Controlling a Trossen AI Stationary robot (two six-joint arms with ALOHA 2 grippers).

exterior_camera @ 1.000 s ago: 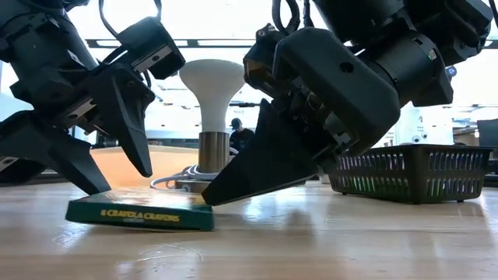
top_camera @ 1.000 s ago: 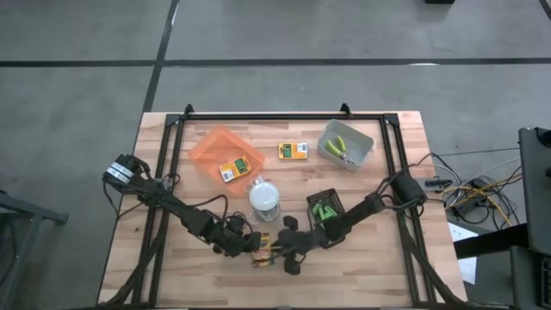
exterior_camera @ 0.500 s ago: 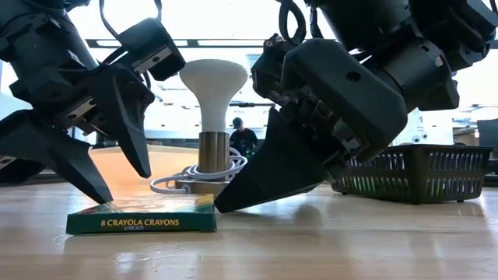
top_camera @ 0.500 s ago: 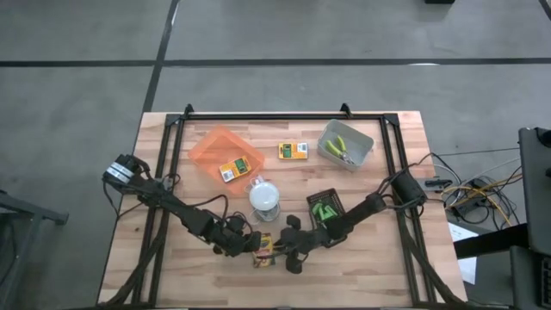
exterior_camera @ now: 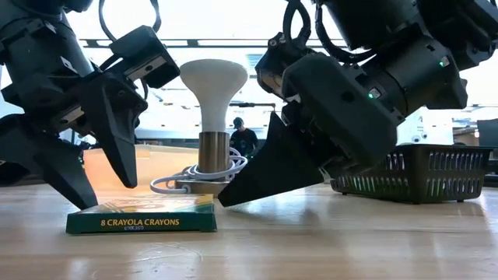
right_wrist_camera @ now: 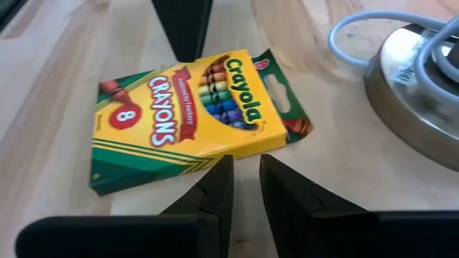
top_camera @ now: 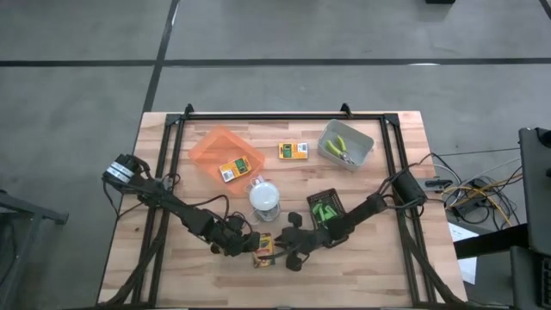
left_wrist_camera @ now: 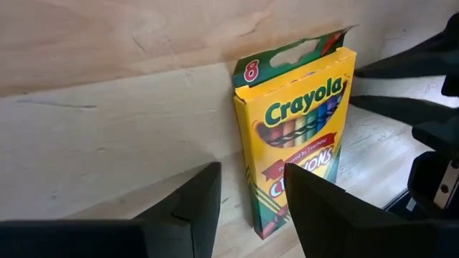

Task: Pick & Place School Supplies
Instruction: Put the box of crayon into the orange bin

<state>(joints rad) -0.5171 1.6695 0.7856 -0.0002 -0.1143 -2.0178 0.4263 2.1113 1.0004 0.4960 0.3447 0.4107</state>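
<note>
Crayola crayon box [exterior_camera: 142,215]: one, yellow and green, lying flat on the wooden surface [top_camera: 172,267] near its front edge, just in front of the white domed lamp [exterior_camera: 213,109].

Left end effector [exterior_camera: 85,167]: fingers spread, straddling one end of the box from above, tips at or just above the box; nothing gripped.

Right end effector [right_wrist_camera: 240,186]: fingers nearly together, holding nothing, angled low with its tip just beside the opposite end of the box.

Other supplies: a second crayon box [top_camera: 231,170] in the orange tray [top_camera: 207,148]; a third crayon box [top_camera: 293,151] loose near the back edge; yellow-green handled tools [top_camera: 342,149] in the grey bin [top_camera: 362,138]; green pieces [top_camera: 324,209] in the black basket [exterior_camera: 412,171].

Risks, as judged: the box is thin and flat, so fingers may skate over it or push it rather than lift it. Both end effectors crowd one small item and could collide. The lamp cable [exterior_camera: 187,180] lies close behind and might snag.
</note>
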